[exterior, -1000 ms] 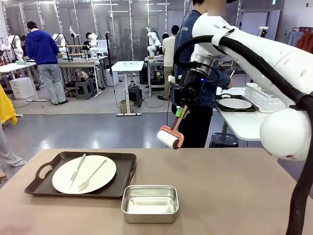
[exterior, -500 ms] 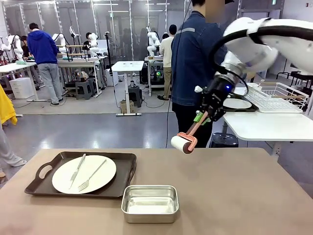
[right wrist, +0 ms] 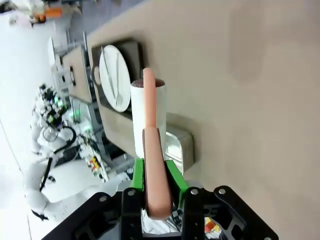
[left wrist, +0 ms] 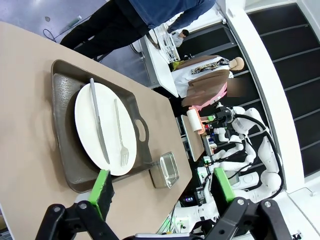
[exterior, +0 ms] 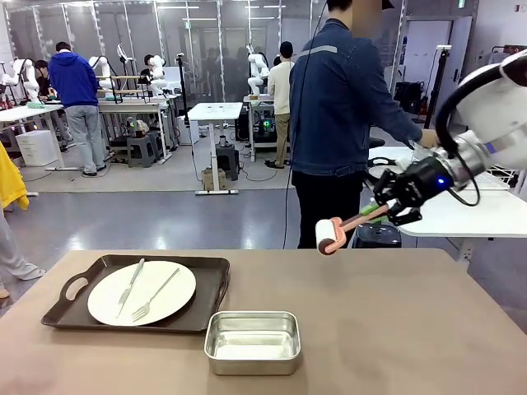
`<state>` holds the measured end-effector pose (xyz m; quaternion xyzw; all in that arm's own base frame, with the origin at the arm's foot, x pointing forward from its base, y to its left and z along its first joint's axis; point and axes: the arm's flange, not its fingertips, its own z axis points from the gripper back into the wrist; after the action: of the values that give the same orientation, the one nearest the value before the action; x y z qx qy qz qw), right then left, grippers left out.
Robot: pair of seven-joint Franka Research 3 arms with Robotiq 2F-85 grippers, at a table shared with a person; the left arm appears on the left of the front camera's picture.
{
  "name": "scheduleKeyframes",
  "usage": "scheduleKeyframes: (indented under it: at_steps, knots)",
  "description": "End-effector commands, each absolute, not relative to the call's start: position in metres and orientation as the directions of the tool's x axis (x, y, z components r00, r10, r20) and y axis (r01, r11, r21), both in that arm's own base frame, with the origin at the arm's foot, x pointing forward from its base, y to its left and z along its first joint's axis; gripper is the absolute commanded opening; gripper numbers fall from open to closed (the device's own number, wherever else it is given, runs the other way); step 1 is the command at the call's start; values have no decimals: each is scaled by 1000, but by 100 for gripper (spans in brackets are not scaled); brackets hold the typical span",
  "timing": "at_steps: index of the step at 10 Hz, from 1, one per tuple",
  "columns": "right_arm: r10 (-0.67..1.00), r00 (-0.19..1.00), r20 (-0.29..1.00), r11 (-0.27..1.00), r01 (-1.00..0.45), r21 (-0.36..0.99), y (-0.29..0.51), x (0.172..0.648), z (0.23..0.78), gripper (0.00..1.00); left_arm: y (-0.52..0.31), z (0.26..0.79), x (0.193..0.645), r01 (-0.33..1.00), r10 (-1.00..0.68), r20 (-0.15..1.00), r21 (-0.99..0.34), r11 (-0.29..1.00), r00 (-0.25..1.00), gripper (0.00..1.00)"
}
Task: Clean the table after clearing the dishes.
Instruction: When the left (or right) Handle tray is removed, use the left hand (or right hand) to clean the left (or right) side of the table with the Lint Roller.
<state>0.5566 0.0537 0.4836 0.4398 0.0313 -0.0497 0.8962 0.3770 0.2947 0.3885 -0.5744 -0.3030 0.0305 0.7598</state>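
The beige table bears a dark brown tray at the left, with a white plate, a knife and a fork on it. My right gripper comes in from the right, above the table's far edge. It is shut on the pink handle of a lint roller, whose white roll points left. In the right wrist view the right gripper clamps that handle. My left gripper stands open off to the side, facing the tray, with nothing between its green pads.
A small steel pan stands empty near the front middle, beside the tray. A person in a blue jacket stands beyond the far edge, reaching toward a white table at the right. The right half of the beige top has free room.
My right arm has swung to the right and lowered, carrying the roller from the middle toward the right. The person has turned toward the white table. Tray and pan have not moved.
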Motion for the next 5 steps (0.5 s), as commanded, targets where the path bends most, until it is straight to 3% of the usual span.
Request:
scheduleKeyframes:
  at_steps: [1,5]
  knots:
    - [25,987,-159,632,108,768,78,586,500,0,295,389,375,311,383,432,-888,339,816,100]
    - [25,987,-159,632,108,768,78,586,500,0,295,389,375,311,383,432,-888,339,816,100]
